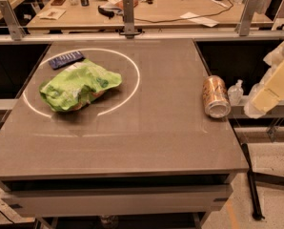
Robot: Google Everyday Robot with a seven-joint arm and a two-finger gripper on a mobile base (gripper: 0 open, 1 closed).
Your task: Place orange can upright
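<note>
The orange can [215, 95] lies on its side near the right edge of the grey table [147, 142], with its silver lid facing the front. My gripper [242, 98] hangs at the picture's right edge, to the right of the can, its cream finger in view. It holds nothing that I can see.
A lime-green snack bag [77, 85] lies inside a white circle marked on the table's left half. A dark blue packet [65, 59] lies behind it. A metal rail [132, 36] and a cluttered wooden bench [156, 6] stand beyond the far edge.
</note>
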